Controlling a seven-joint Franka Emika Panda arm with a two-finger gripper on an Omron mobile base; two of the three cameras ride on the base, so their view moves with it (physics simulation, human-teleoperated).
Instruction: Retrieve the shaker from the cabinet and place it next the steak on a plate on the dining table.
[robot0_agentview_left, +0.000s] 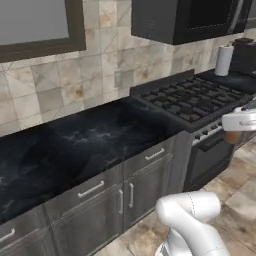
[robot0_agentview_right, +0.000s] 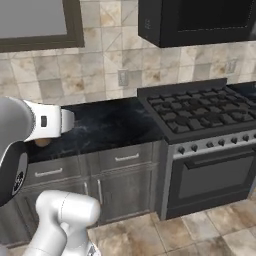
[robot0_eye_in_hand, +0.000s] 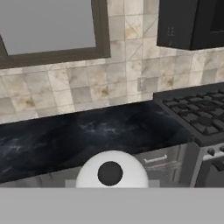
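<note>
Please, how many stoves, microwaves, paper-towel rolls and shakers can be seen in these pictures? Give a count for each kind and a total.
stove: 1
microwave: 1
paper-towel roll: 1
shaker: 1
Total: 4

Wall: we see beige and tan stone tiles (robot0_agentview_left: 75, 75), with a pale outlet plate (robot0_agentview_right: 123, 77) set in them.
Window: dark-framed pane (robot0_agentview_left: 35, 25), upper left, flat grey.
Counter: black marble with white veins (robot0_agentview_left: 85, 145), running along the wall.
Below the counter: dark grey drawers and doors (robot0_agentview_right: 117, 175) with silver bar handles.
Stove: black gas range (robot0_agentview_right: 200, 117) just beside the counter; we note a dark microwave (robot0_agentview_right: 200, 20) above it.
Floor: mottled tan tiles (robot0_agentview_right: 200, 235).
Far end: a white paper-towel roll (robot0_agentview_left: 223, 60) stands upright past the stove.
</note>
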